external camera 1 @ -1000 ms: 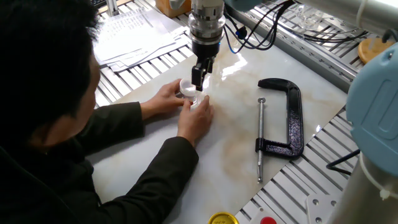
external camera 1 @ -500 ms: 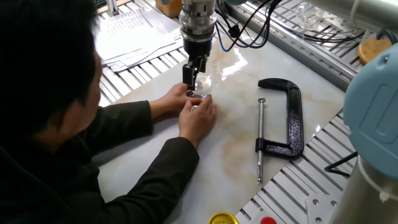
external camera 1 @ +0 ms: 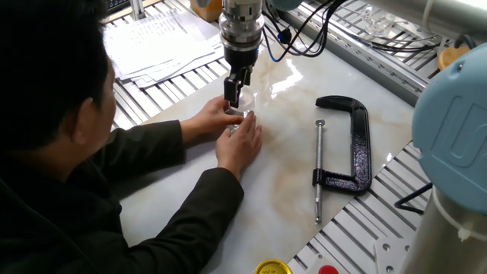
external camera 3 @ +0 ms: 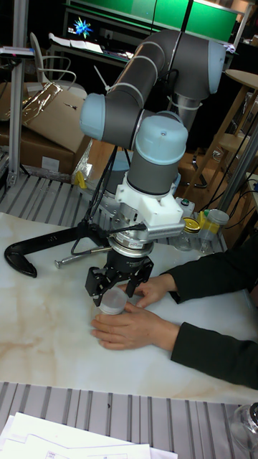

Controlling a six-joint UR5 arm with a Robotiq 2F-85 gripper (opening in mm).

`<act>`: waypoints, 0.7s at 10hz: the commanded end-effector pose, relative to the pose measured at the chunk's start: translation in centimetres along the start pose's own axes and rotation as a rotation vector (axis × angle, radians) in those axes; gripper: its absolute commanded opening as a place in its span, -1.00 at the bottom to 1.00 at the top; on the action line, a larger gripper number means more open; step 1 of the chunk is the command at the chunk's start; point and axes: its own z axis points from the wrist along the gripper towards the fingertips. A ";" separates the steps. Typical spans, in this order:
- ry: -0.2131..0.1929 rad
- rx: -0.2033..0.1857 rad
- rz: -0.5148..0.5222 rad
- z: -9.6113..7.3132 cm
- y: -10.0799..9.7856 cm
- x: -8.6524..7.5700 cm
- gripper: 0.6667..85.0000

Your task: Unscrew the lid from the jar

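Leaning over the near edge of the pale marbled surface [external camera 1: 289, 190], a person in dark sleeves cups both hands [external camera 1: 237, 144] around the base of the tiny clear jar [external camera 3: 112, 310], bracing it on the surface. The jar itself is mostly hidden between the fingers; in the tall fixed view only a sliver of it shows under the lid [external camera 3: 112, 299], a small whitish disc that sits in the gripper [external camera 3: 115, 290]. The jaws stand on either side of the lid and appear to be pinching it, though whether the lid is already free of the jar's threads cannot be told. Beyond the hands, a black C-clamp [external camera 1: 346, 144] lies well apart to one side, and papers [external camera 1: 163, 42] rest at the far corner.

The main risk is judged to be slip: the lid is smooth and small, so the pads may turn around it without turning it. The jar could also twist in the person's fingers if they loosen. And the fingers sit just beside the jaws, so any sideways drift could nip them.
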 end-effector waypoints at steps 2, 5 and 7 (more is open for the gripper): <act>-0.016 -0.001 0.010 0.7 -0.1 -0.5 0.71; -0.017 -0.007 0.021 0.6 0.1 -0.6 0.48; -0.020 -0.009 0.022 0.6 0.2 -0.7 0.34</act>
